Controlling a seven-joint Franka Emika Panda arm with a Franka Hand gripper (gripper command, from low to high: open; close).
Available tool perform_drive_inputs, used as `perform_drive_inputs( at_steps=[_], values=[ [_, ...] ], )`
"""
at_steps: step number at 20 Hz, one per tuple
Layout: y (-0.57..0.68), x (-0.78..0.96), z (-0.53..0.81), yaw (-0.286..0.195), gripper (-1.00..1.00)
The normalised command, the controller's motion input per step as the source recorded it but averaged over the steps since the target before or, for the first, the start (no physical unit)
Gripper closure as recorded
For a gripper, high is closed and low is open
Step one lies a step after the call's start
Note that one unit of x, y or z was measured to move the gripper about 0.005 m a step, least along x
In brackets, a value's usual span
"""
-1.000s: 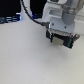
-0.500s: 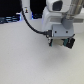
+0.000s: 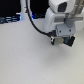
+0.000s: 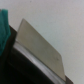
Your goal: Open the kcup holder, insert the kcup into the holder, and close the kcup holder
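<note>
The arm (image 3: 59,15) is sitting in the upper right of the exterior view, white and bulky, with a black cable (image 3: 34,22) looping down from the top edge and curving over to it. The claw (image 3: 63,40) is hanging just under the arm, right above the pale table (image 3: 30,60). There's a bit of green showing right at the claw, down between the dark fingers, and that looks like the fingers' own lining, but it's so blurry I can't say for sure. So I honestly can't tell whether the claw is pinching anything, or how wide it's spread.

The wrist view is mostly showing a flat beige-grey panel (image 4: 40,47) tilted across the middle of the frame, with a lighter strip along its lower edge and something black (image 4: 20,70) filling the lower left corner. That could be part of the holder, but I can't tell from this angle. A teal-green patch (image 4: 4,27) is peeking in at the left edge of that frame, with a dark strip between it and the panel.

Back in the exterior view, there's dark stuff with blue bits (image 3: 10,19) along the upper left, well apart from the claw.
</note>
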Motion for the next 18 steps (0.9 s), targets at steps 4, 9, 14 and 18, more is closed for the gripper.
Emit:
perform_drive_inputs(
  at_steps=[4, 9, 14, 18],
  values=[
    [0.45, -0.46, 0.03, 0.122, -1.0],
    [0.5, -0.57, 0.08, 0.092, -1.0],
    [0.51, -0.84, 0.02, 0.054, -1.0],
    [0.44, -0.94, -0.01, 0.044, -1.0]
  ],
)
